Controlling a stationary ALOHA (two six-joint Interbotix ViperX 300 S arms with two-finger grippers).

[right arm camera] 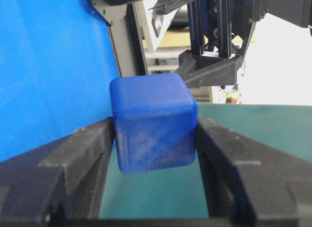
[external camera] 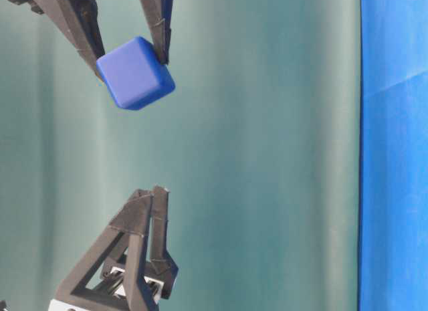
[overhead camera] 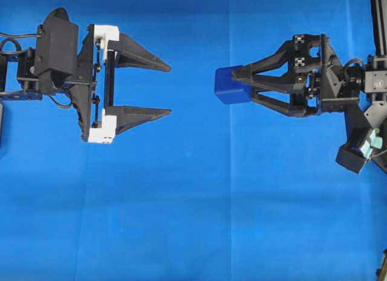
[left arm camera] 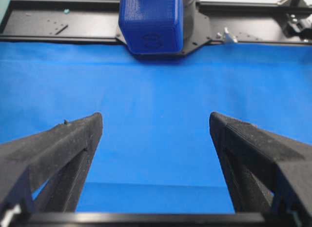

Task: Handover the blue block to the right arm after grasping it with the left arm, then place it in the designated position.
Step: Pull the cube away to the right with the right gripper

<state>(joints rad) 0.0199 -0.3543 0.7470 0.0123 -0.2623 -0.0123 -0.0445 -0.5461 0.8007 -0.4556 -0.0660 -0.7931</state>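
1. The right gripper [overhead camera: 239, 83] is clamped on the blue block [overhead camera: 229, 85], which sits between its two fingertips and juts out past them. In the right wrist view the block fills the gap, touching both fingers.
2. Block and gripper hang clear of the blue cloth [overhead camera: 193, 220]; nothing rests on the cloth beneath them.
3. Across from the block, well apart from it, the left gripper [overhead camera: 164, 89] has its fingers spread wide with nothing between them. Its wrist view shows the block straight ahead, beyond the fingertips.
4. Judged from this, the handover is done and the placing step is in hand.
5. The next move calls for carrying the block to the designated spot, lowering it to the cloth and only then releasing. No marked spot shows in any view, so I cannot tell where that is.
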